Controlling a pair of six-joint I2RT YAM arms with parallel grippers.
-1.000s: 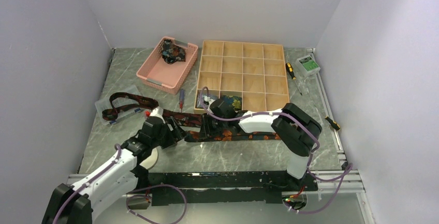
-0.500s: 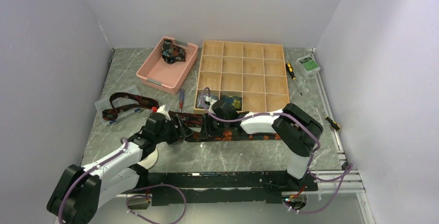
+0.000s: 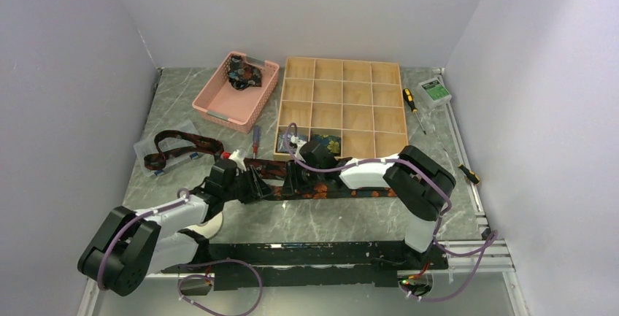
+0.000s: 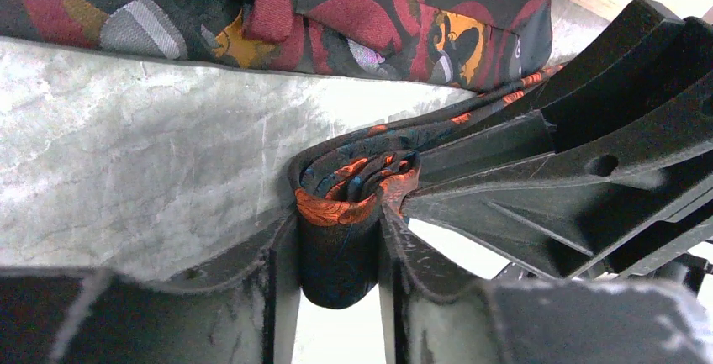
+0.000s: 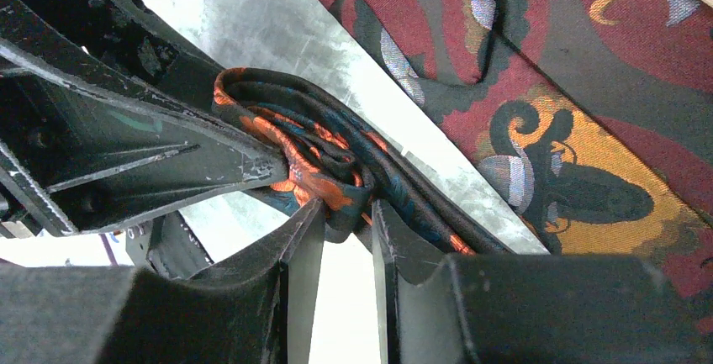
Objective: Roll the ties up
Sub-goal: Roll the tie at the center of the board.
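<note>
A grey marbled table [image 3: 328,221] sits boxed in by plain white walls. Across its near middle lies the orange-flowered tie [image 3: 350,193], flat along most of its length, with its left end wound into a small, loose coil. The left claw [image 4: 336,246] is clamped on that coil from one side and the right claw [image 5: 345,221] pinches it from the other, their fingers crowded close together. The layers look slack and uneven, so the coil would likely spring open if either claw let go before the other had a firm hold. Further turning might also snag the maroon tie [image 3: 175,147], whose end lies just behind the coil. Counted: one tie being rolled, one maroon tie spread out, and two rolled ties [image 3: 326,144] in near compartments of the wooden tray [image 3: 358,115]. There is also one dark bundle [image 3: 243,76] in the pink basket [image 3: 219,108], its number of ties unclear, and two screwdrivers [image 3: 411,100] towards the right edge.
</note>
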